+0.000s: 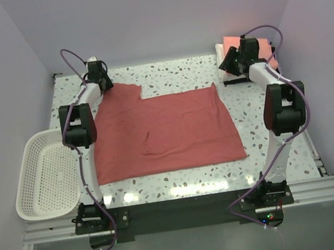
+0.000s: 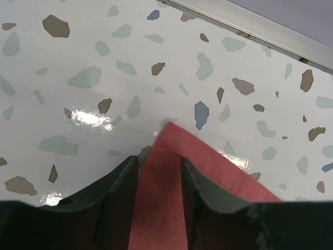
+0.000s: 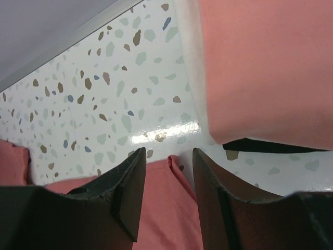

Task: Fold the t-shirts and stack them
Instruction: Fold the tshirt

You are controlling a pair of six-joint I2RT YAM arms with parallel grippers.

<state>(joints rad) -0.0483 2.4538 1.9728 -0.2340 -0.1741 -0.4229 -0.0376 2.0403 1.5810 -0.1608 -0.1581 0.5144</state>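
A brick-red t-shirt lies spread flat on the speckled table. My left gripper is at its far left corner. In the left wrist view the left gripper is open, its fingers standing either side of the shirt's hemmed corner. My right gripper is in the air just beyond the far right corner. In the right wrist view it is open near that corner of the shirt. A stack of folded shirts sits at the back right, with salmon-pink on top, then white and black.
A white mesh basket stands off the table's left edge. A metal rail runs along the table's far edge near the left gripper. The folded stack lies just right of the right gripper.
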